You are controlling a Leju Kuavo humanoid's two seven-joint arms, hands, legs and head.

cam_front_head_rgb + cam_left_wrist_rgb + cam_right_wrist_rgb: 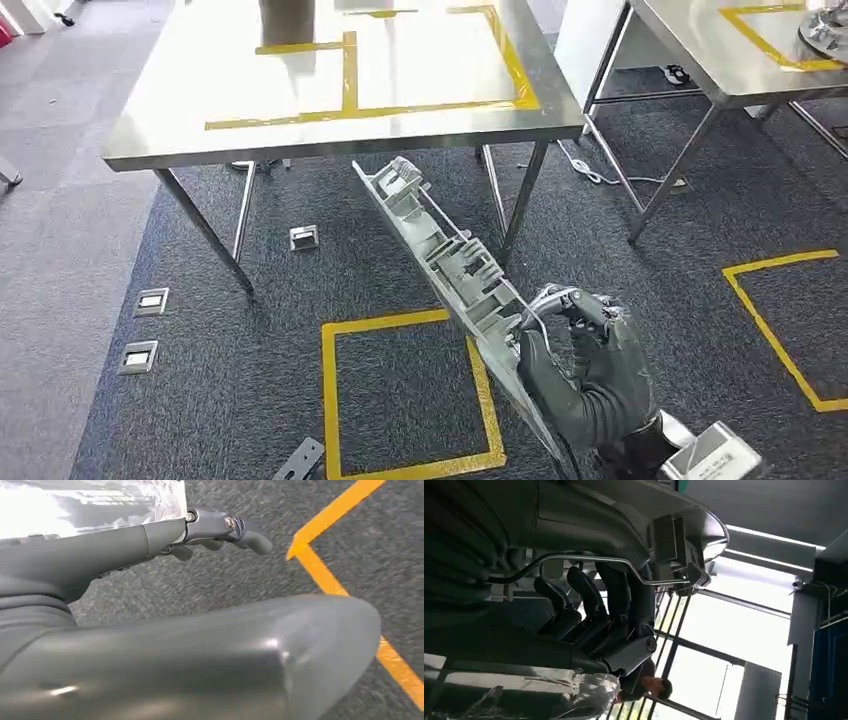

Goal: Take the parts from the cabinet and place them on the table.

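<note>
My right hand [585,375] grips a long grey plastic part [440,255] near its lower end, low on the right of the head view. The part carries a thin metal rod and slants up toward the front edge of the steel table [300,140], which is marked with yellow tape. In the right wrist view the dark fingers [599,605] wrap around the part [624,525] under the rod [589,559]. My left hand [75,575] hangs above the carpet with its fingers [220,527] stretched out and nothing in them.
A second steel table [700,70] stands at the right with a cable [600,175] on the floor beside it. Floor sockets [303,237] and a yellow tape square [405,400] mark the carpet. A person [651,685] stands by the windows.
</note>
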